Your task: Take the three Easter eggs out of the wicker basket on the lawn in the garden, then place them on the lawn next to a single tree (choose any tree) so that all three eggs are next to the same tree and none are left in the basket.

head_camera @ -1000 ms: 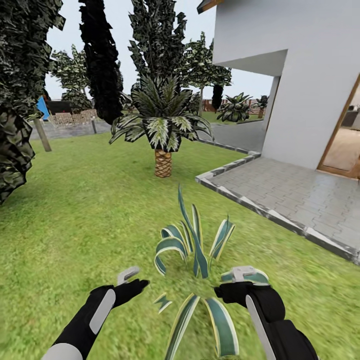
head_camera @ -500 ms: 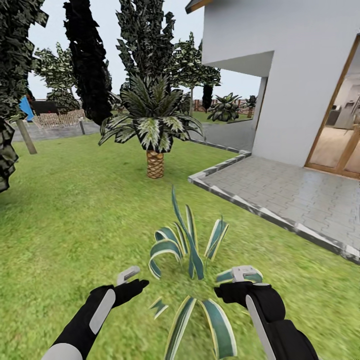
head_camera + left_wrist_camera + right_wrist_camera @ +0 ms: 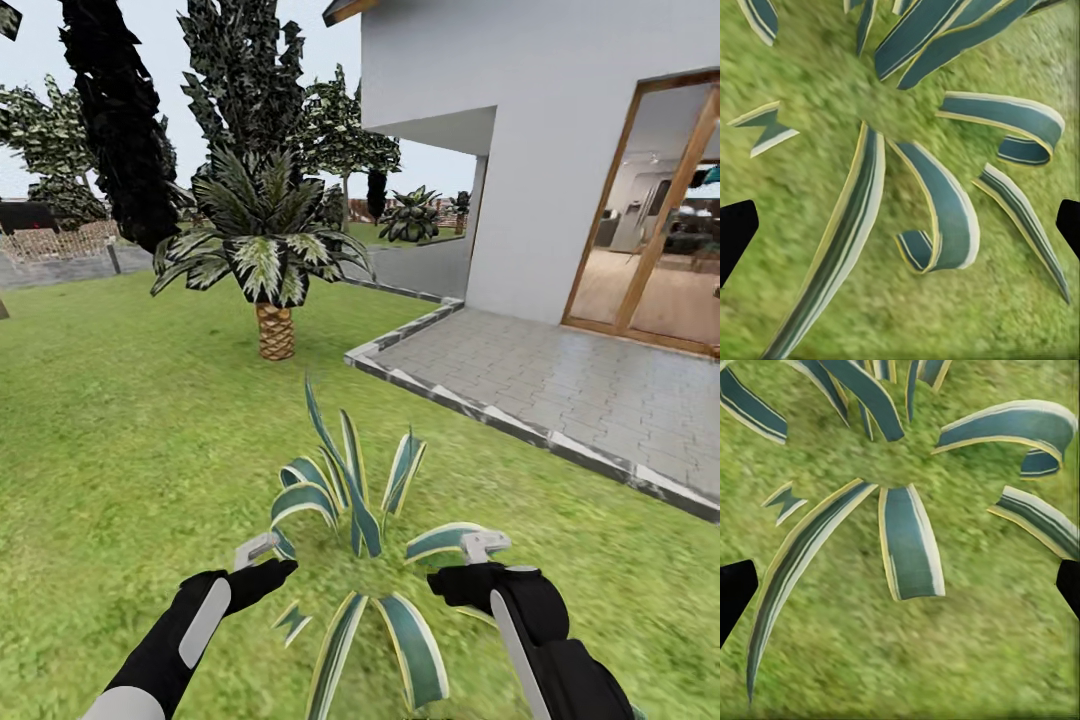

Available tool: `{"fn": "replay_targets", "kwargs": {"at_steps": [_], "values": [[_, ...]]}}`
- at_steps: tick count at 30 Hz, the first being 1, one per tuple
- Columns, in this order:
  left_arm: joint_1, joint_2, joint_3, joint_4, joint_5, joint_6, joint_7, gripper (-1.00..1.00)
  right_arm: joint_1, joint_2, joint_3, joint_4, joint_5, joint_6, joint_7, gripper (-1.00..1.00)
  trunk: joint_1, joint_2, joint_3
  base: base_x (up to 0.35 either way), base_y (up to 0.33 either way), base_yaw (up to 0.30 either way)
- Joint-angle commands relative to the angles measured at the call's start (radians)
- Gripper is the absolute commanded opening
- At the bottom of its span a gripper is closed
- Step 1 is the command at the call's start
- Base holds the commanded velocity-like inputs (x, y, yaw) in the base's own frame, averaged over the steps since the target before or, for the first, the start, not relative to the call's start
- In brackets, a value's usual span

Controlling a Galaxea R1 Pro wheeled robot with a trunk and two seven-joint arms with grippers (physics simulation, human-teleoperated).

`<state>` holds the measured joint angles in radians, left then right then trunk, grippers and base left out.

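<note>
Grass lawn surrounds a striped plant; both grippers, left and right, spread empty beside it. Searching step: next, find the basket.

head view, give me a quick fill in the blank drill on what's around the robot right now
1. The striped-leaf plant grows from the ____.
2. The small palm stands on the lawn, to the ____ of the paved patio.
3. The house wall is ____.

Missing words: lawn; left; white
</note>
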<state>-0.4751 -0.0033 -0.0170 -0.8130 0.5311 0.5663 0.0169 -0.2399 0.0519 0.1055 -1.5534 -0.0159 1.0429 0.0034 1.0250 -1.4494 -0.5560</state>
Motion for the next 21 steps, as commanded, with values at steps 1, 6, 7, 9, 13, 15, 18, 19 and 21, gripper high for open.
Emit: {"fn": "replay_targets", "kwargs": {"at_steps": [1, 6, 7, 9, 13, 15, 18, 19, 21], "values": [[0.0, 0.0, 0.0, -0.002, 0.004, 0.004, 0.002, 1.0, -0.001, -0.001, 0.0, -0.001, -0.001, 0.004, 0.001, 1.0, 0.0, -0.001, -0.001, 0.0, 0.0, -0.263], [0.0, 0.0, 0.0, -0.002, 0.006, 0.005, -0.002, 1.0, -0.001, -0.002, 0.001, -0.001, -0.001, 0.004, 0.0, 1.0, 0.0, -0.001, -0.001, 0.0, 0.03, -0.119], [0.0, 0.0, 0.0, -0.002, 0.006, 0.006, -0.002, 1.0, -0.001, -0.003, 0.001, -0.001, -0.001, 0.004, 0.0, 1.0, 0.0, -0.001, -0.001, 0.0, 0.154, -0.023], [0.0, 0.0, 0.0, -0.002, 0.006, 0.006, -0.004, 1.0, -0.001, -0.003, 0.002, -0.001, -0.001, 0.004, 0.0, 1.0, 0.0, -0.001, -0.001, 0.0, 0.187, -0.011], [0.0, 0.0, 0.0, -0.002, 0.006, 0.006, -0.003, 1.0, -0.001, -0.003, 0.002, -0.001, -0.001, 0.004, 0.001, 1.0, 0.0, -0.001, -0.001, 0.0, 0.09, -0.004], [0.0, 0.0, 0.001, -0.002, 0.006, 0.006, -0.003, 1.0, -0.001, -0.003, 0.002, -0.001, -0.001, 0.004, 0.001, 1.0, 0.0, -0.001, -0.001, 0.0, 0.041, -0.002], [0.0, 0.0, 0.0, -0.002, 0.005, 0.005, -0.003, 1.0, -0.001, -0.003, 0.002, -0.001, -0.001, 0.004, 0.001, 1.0, 0.0, -0.001, -0.001, 0.0, 0.017, -0.001], [0.0, 0.0, 0.001, -0.002, 0.005, 0.005, -0.003, 1.0, -0.001, -0.003, 0.002, -0.001, -0.001, 0.004, 0.0, 1.0, 0.0, -0.001, -0.001, 0.0, 0.008, 0.0], [0.0, 0.0, 0.001, -0.002, 0.005, 0.005, -0.003, 1.0, -0.001, -0.003, 0.002, -0.001, -0.001, 0.004, 0.0, 1.0, 0.0, -0.001, -0.001, 0.0, 0.01, 0.0]]}}
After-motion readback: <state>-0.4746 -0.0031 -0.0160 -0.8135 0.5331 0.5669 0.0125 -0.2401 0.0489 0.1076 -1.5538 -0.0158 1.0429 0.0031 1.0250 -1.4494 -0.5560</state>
